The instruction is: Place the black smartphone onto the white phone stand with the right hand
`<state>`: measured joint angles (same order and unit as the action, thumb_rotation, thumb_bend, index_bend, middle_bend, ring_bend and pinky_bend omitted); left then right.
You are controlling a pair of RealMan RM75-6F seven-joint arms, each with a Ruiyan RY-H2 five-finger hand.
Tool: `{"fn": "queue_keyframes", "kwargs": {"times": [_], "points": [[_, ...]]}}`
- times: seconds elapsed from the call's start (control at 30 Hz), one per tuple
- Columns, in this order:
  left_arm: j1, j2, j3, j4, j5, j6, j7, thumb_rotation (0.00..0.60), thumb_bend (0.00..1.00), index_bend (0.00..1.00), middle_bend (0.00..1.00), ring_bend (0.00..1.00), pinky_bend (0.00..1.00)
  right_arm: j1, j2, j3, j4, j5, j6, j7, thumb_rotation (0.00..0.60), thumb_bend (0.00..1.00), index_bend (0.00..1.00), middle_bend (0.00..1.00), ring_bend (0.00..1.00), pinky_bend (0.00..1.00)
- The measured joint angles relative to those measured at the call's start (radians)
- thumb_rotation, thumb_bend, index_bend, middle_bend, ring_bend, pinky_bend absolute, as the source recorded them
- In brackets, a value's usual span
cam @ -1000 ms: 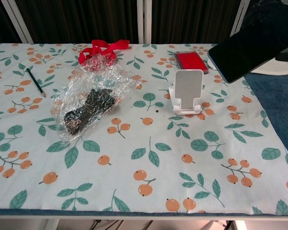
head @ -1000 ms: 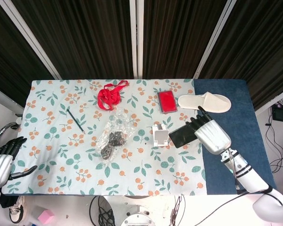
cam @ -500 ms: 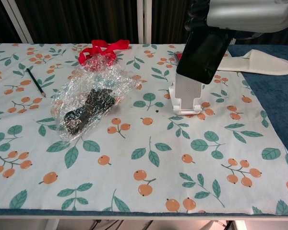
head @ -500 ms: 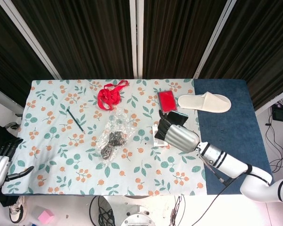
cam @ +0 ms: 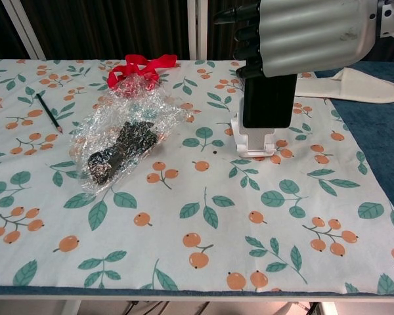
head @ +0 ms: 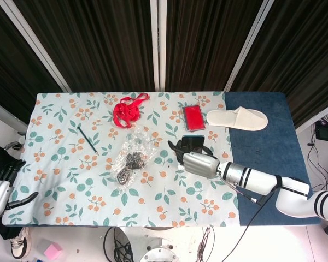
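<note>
The right hand (cam: 312, 36) grips the black smartphone (cam: 268, 100) from above, its fingers (cam: 240, 13) wrapped over the phone's top end. The phone hangs upright, screen facing the near side, right in front of the white phone stand (cam: 254, 141); its lower edge sits just above the stand's front lip, and whether it touches the stand cannot be told. In the head view the right hand (head: 199, 164) covers most of the stand, with the phone (head: 192, 143) showing at its far side.

The left hand (head: 1, 188) hangs off the near left corner of the counter (head: 60, 180), fingers (head: 11, 170) spread and holding nothing.

On the flowered cloth, a crumpled clear plastic bag (cam: 121, 134) with dark contents lies left of the stand. A red ribbon (cam: 141, 67) lies at the bag's far end, touching it, and a pencil (cam: 49, 112) lies further left. A red case (head: 194, 117) lies beyond the stand, and a white slipper (head: 236, 118) rests on the blue part at the far right.
</note>
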<state>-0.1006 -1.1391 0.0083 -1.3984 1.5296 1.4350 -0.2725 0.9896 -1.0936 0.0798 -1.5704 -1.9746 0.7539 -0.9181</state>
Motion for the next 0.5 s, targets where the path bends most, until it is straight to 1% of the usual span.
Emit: {"fn": "queue_keyframes", "kwargs": {"times": [0.07,0.2,0.37,0.5], "points": [[0.000,-0.003,0.000,0.003,0.000,-0.001,-0.002,0.088,0.04,0.09,0.08,0.08,0.20,0.008,-0.003,-0.011,0.014,-0.026,0.005,0.005,0.600,0.29,0.62,0.39,0.41,0.00],[0.001,-0.011,0.001,0.011,0.000,0.001,-0.004,0.087,0.04,0.09,0.08,0.08,0.20,0.015,-0.017,-0.025,0.041,-0.067,0.020,-0.012,0.600,0.29,0.61,0.39,0.41,0.00],[0.002,-0.016,0.002,0.017,0.004,0.003,-0.005,0.087,0.04,0.09,0.08,0.08,0.20,0.017,-0.039,-0.030,0.051,-0.073,-0.007,-0.047,0.600,0.29,0.60,0.38,0.39,0.00],[0.004,-0.013,0.002,0.019,0.004,0.005,-0.008,0.088,0.04,0.09,0.08,0.09,0.20,0.011,-0.057,-0.028,0.051,-0.054,-0.027,-0.060,0.600,0.29,0.60,0.38,0.39,0.00]]}}
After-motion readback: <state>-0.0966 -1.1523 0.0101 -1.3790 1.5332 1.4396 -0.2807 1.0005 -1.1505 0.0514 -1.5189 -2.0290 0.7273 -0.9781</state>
